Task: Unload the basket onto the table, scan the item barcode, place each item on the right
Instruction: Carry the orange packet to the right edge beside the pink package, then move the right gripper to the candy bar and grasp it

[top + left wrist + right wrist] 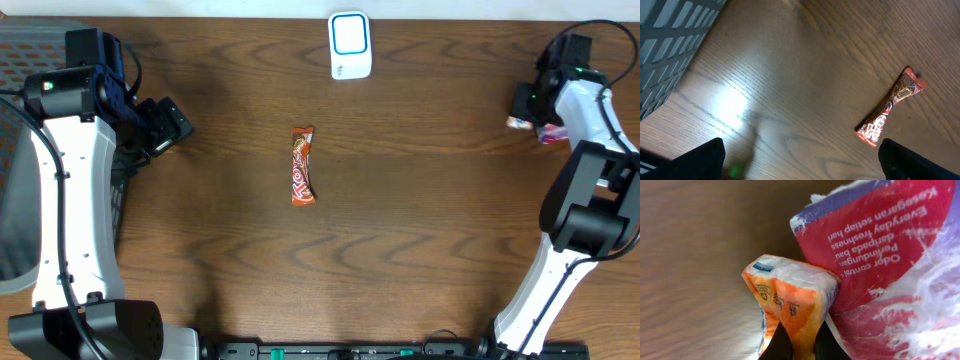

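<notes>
Orange-red candy bar lies at the middle of the table. Farther, the left gripper gapes empty near the left edge; the right gripper, by the right edge, pinches an orange packet beside a red pack. White scanner: far edge.

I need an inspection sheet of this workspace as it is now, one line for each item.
Surface: brown wooden table, nothing spilled.
Job's things: orange-red wrapped candy bar lying at centre; white box scanner with blue ring at far edge.
Clutter: red and purple plastic pack beside right gripper.
Grippers: left gripper open, empty; right gripper shut on orange and white packet.
Cables: black cable loops by both arms.
Surroundings: grey slatted bin at left.
</notes>
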You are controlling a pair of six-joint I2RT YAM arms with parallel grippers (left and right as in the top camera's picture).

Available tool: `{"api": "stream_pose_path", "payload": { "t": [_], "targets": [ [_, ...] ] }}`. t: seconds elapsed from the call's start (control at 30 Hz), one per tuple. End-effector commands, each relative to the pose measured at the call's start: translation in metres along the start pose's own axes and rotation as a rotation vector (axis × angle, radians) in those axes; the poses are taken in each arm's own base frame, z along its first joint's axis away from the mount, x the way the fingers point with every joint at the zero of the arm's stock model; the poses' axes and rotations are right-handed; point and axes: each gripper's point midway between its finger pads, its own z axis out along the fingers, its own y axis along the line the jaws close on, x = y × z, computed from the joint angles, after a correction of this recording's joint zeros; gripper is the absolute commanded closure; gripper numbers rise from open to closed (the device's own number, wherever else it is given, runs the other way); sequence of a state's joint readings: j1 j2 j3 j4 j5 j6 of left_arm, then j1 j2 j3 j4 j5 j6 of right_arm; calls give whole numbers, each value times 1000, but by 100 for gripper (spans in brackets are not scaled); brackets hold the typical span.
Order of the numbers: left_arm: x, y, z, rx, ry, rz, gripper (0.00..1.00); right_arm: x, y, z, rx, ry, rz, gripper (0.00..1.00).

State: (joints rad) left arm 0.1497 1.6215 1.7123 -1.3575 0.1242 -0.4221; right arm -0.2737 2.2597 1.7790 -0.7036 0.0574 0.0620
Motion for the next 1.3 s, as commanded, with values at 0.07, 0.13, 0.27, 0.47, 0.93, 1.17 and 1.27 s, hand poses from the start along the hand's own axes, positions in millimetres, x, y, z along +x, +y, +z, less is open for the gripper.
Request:
{"api": "stream_pose_path", "payload": {
  "t": [0.07,0.13,0.27,0.47,0.93,1.17,1.27],
  "targets": [
    [0,3,3,-18,6,-4,2,9,-47,-6,134,33,63,83],
    [0,3,3,-18,6,-4,2,6,-46,-12,133,24,63,66],
    [0,3,3,-18,6,-4,2,-7,-40,-33,126,-29,56,47],
    [0,3,3,-18,6,-4,2,-31,-13,-86,77,-144,25,1],
    [0,3,3,-18,6,-4,2,51,207,-185,-844,108,-167,1],
    [0,3,3,-18,6,-4,2,138,288,-188,-846,275,-371,1],
    [0,3,3,-18,6,-4,2,172,316,-197,-866,318,-459,1]
  ]
}}
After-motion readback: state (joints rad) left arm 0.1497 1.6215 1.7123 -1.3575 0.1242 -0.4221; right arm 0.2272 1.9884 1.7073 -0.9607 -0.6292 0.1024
